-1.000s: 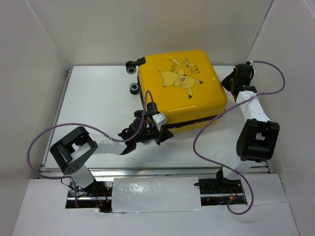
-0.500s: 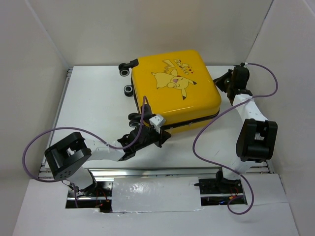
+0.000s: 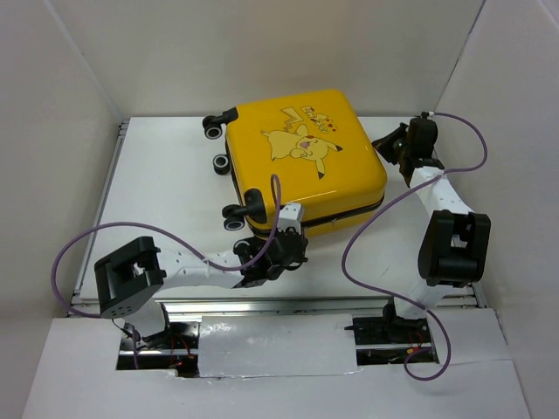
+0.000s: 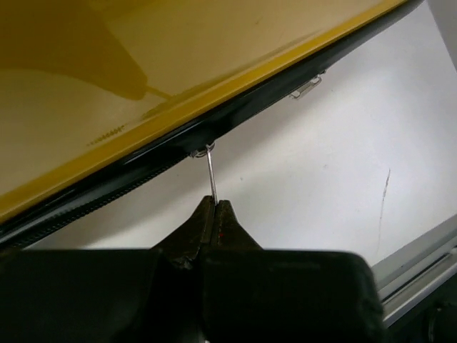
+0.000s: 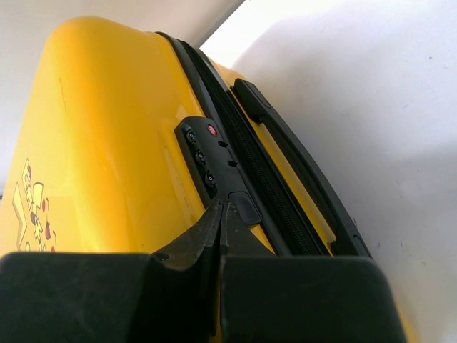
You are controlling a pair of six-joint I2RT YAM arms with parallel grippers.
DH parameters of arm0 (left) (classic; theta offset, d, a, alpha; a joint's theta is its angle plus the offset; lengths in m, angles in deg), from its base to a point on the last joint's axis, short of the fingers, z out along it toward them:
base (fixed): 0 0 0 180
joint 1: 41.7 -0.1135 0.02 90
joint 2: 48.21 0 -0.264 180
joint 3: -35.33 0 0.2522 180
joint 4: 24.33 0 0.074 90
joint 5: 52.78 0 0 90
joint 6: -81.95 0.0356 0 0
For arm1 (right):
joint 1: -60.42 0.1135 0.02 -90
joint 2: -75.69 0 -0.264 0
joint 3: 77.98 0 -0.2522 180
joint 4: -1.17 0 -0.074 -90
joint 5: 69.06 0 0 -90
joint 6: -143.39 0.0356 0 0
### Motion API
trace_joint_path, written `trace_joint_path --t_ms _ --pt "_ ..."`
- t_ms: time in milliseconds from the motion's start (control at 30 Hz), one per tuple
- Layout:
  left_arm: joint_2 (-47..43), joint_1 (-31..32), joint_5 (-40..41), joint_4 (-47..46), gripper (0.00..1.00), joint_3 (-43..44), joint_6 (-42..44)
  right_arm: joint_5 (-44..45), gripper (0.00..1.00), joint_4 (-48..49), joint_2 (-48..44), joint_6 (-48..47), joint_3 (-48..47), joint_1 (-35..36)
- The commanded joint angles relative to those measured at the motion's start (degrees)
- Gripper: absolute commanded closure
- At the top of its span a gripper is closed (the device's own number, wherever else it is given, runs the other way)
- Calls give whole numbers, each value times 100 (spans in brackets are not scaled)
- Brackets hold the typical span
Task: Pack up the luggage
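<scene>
Luggage: lid down, lying flat. I see my left gripper pinching its zipper pull. Right gripper clenched empty at the lock.

Light coming from overhead, bright & even. Luggage casting soft shadow on worktop. Gloss reflections showing on its shell. Near foreground blurring in wrist cams.

White tabletop, plain white walls on three sides, aluminium rail along near edge.
</scene>
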Motion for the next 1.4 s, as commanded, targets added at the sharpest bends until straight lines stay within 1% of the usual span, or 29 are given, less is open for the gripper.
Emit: trace_joint_path --t_ms 0,33,67,100,133,167,200,400,500,567,700,1067,1367 --pt "131 181 476 769 100 344 -652 -1289 100 -1600 446 89 496 571" --pt "78 207 380 533 100 248 -520 -1289 100 -1591 438 106 514 571" --pt "17 216 257 208 100 134 -206 -1289 100 -1591 429 106 514 571" --pt "-44 234 -5 -491 100 -24 -37 -1289 100 -1591 420 98 522 571" --pt "-149 234 -208 -863 100 -286 165 -1289 100 -1599 420 98 505 571" --pt "-168 234 -349 -1111 100 -350 393 -1271 100 -1608 411 80 496 571" --pt "-168 234 -542 -1253 100 -377 473 -1262 100 -1626 394 80 496 571" --pt "33 286 -1070 -1762 100 -149 939 -1271 100 -1617 359 63 496 571" --pt "183 365 -1116 -1738 100 79 993 -1332 100 -1617 393 63 479 571" --pt "297 401 -1019 -1632 100 255 975 -1350 100 -1608 446 62 470 764" --pt "394 401 -957 -1597 100 370 914 -1359 100 -1564 499 89 487 809" --pt "746 410 -1589 -1817 100 721 1256 -1368 100 -1529 490 115 505 879" --pt "1045 410 -1643 -1650 100 1064 1160 -1350 100 -1564 499 107 487 905"
